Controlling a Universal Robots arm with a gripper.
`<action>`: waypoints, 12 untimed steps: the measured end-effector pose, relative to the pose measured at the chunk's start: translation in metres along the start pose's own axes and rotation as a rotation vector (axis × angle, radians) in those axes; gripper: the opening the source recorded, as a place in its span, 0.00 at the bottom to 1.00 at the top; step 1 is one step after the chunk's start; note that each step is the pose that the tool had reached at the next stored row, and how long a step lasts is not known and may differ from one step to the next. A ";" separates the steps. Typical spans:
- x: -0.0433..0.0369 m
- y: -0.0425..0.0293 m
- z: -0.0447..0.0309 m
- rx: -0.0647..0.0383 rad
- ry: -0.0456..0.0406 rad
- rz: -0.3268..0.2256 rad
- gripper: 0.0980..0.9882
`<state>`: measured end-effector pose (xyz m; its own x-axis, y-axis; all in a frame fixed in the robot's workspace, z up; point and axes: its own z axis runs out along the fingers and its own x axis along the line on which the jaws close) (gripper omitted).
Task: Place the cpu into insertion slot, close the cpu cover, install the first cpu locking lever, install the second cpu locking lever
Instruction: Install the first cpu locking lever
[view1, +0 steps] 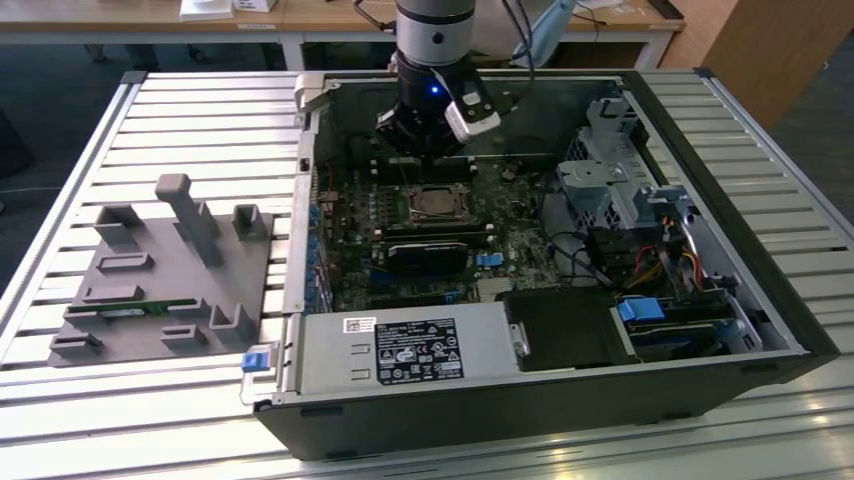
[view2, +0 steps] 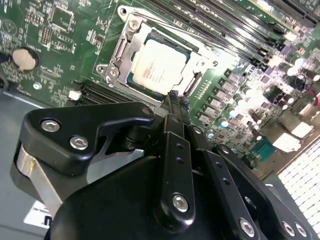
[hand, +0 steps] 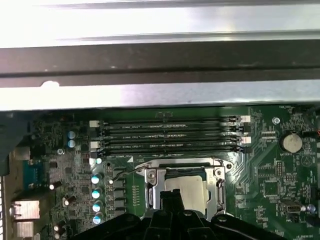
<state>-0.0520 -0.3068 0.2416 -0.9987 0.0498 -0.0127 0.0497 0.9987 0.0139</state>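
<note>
The cpu (view2: 159, 65) lies flat in the insertion slot on the green motherboard, its silver top showing. The cpu cover (view2: 132, 30), a metal frame, lies down around it. My gripper (view2: 175, 100) hovers just above the socket's edge with its black fingers pressed together and nothing between them. In the first wrist view the cpu (hand: 187, 189) sits framed by the cpu cover (hand: 152, 182), with the gripper (hand: 172, 197) over its near edge, and a thin wire lever (hand: 131, 169) slants out beside the socket. In the exterior view the gripper (view1: 424, 150) hangs inside the open case above the socket (view1: 434, 203).
Black RAM slots (hand: 170, 135) run beside the socket, below the case wall (hand: 160, 95). A coin battery (hand: 291, 142) sits on the board. A drive cage (view1: 601, 180) and power supply (view1: 400, 350) crowd the case. A grey parts fixture (view1: 160, 270) stands on the slatted table.
</note>
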 end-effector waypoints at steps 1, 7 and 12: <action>0.0005 0.0000 0.0000 0.000 0.0000 -0.006 0.01; 0.0105 -0.0005 -0.0001 0.000 -0.0001 -0.011 0.01; 0.0111 -0.0006 -0.0011 0.000 -0.0001 -0.011 0.01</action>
<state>-0.0632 -0.3068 0.2426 -0.9992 0.0390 -0.0129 0.0389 0.9992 0.0136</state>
